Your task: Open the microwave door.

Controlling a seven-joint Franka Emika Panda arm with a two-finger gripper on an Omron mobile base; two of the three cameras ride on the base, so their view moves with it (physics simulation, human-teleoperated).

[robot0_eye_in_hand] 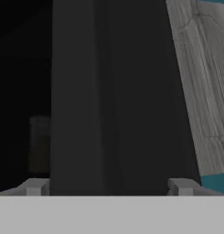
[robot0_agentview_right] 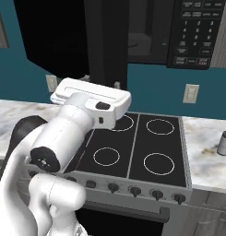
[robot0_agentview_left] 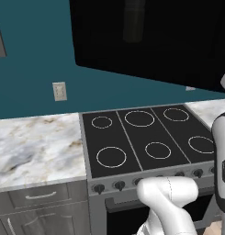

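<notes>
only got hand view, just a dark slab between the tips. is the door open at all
observer: Yes. In the right base view the door stands out edge-on, and the microwave cavity shows to its right.
operator: is the claw on it
observer: The claw is open and straddles the door's lower edge. I cannot tell whether the tips touch it.
operator: whats under it
observer: The stove lies below the door, in the left base view.
</notes>
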